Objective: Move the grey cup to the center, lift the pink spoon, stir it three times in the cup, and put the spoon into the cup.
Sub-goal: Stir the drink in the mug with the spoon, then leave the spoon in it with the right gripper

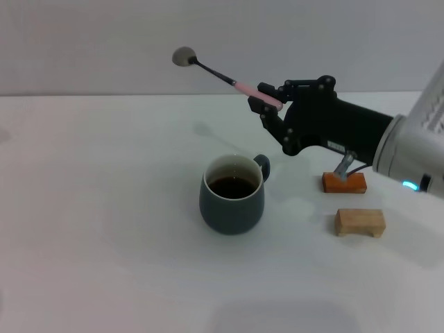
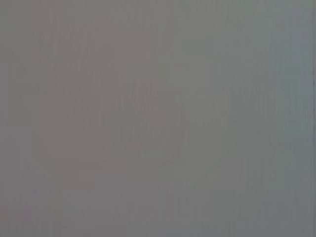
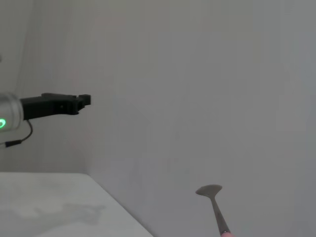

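Spoon aloft in the right claw (image 1: 267,99), cup (image 1: 232,195) below it on the table (image 1: 104,208).

You have the spoon (image 1: 215,71) clamped by its handle end in the right claw, held well clear of the table, its bowl slanting up and out to the claw's left. The cup sits on the table lower and a little left of the claw, handle turned toward the claw's side. Just under the claw's arm, to its right, one block (image 1: 343,182) lies on the table; a second block (image 1: 360,222) lies nearer you, just in front of the first. In the right wrist view, your left claw (image 3: 64,103) hangs far off, above the table.
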